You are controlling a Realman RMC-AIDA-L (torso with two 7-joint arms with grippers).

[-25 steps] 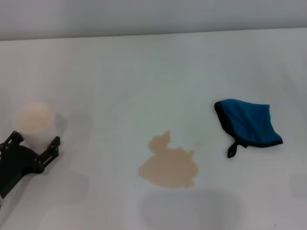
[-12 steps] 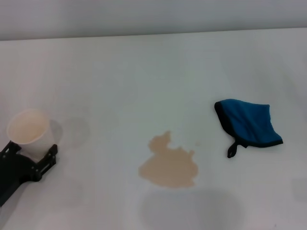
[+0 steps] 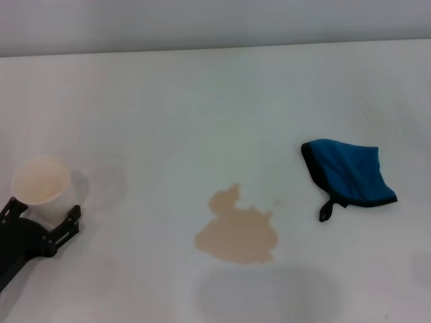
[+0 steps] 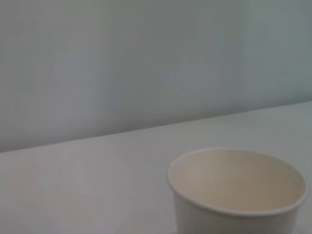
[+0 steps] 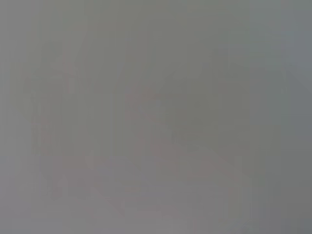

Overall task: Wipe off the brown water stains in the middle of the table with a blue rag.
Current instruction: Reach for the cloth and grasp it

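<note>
The brown water stains point(image 3: 237, 232) form one tan, lobed blotch near the middle of the white table point(image 3: 202, 101). To its right, apart from it, the blue rag point(image 3: 350, 176) lies crumpled with its black loop tab toward the front. Nothing touches the rag. My left gripper point(image 3: 42, 212) is at the table's front left, its black fingers point(image 3: 73, 217) on either side of a white paper cup point(image 3: 42, 187). The left wrist view shows that paper cup point(image 4: 236, 187) upright, close up. My right gripper is out of view, and its wrist view is a blank grey.
The cup's grey shadow point(image 3: 108, 182) falls on the table just to its right. A broader faint shadow point(image 3: 269, 293) lies in front of the stain. The table's far edge point(image 3: 215, 46) meets a plain wall.
The left gripper with the cup has drifted left and toward the front edge, then nearly settled. Stain and rag have not moved.
</note>
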